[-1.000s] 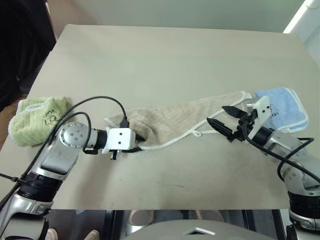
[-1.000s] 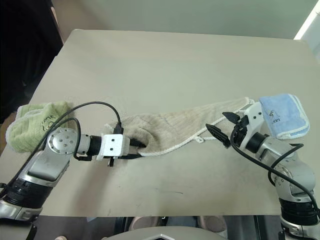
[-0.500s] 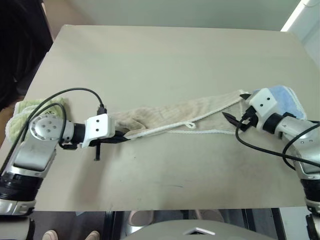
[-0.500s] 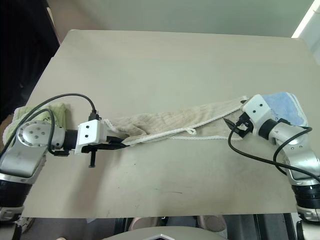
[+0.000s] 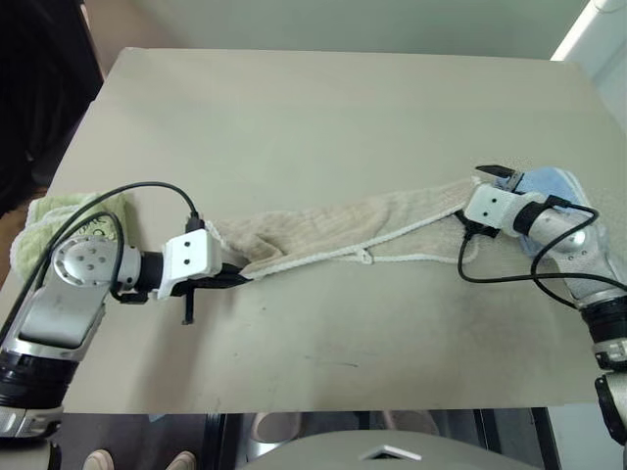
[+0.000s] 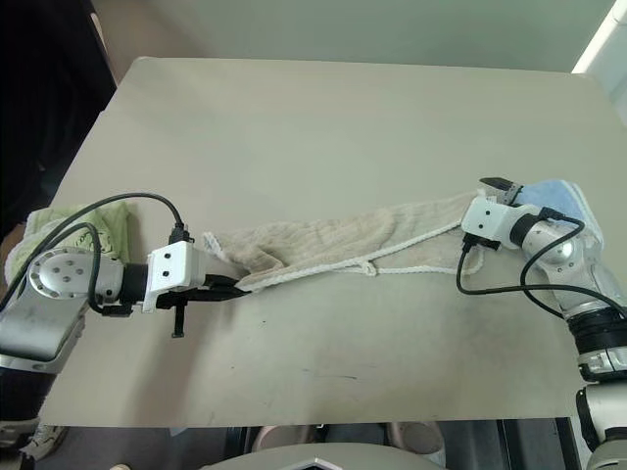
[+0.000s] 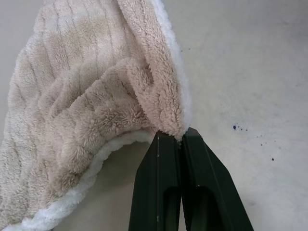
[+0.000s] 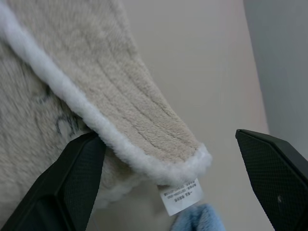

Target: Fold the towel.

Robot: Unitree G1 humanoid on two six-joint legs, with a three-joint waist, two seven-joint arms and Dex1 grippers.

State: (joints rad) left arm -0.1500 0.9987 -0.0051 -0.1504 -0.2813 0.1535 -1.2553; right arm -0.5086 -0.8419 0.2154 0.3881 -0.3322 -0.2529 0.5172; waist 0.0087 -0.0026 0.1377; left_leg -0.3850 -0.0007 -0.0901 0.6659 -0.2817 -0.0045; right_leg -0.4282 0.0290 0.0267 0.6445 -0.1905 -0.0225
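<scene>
Reaching wider since before: right fingers, towel end.

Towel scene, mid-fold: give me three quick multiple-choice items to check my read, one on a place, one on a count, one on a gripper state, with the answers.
1. Where does the light blue towel lie?
A. By the right gripper, at the beige towel's right end
B. Beside the left gripper
C. At the table's far edge

2. How many towels are on the table?
A. One
B. Two
C. Three

3. How does the left gripper stand?
A. Wide open above the cloth
B. Shut on the beige towel
C. Shut on the green towel

Answers:
1. A, the blue cloth sits just behind the right gripper in the head views.
2. C, beige in the middle, the green towel at the left edge, blue at the right.
3. B, the left wrist view shows its fingers pinched together on the beige towel's white-edged corner.
</scene>
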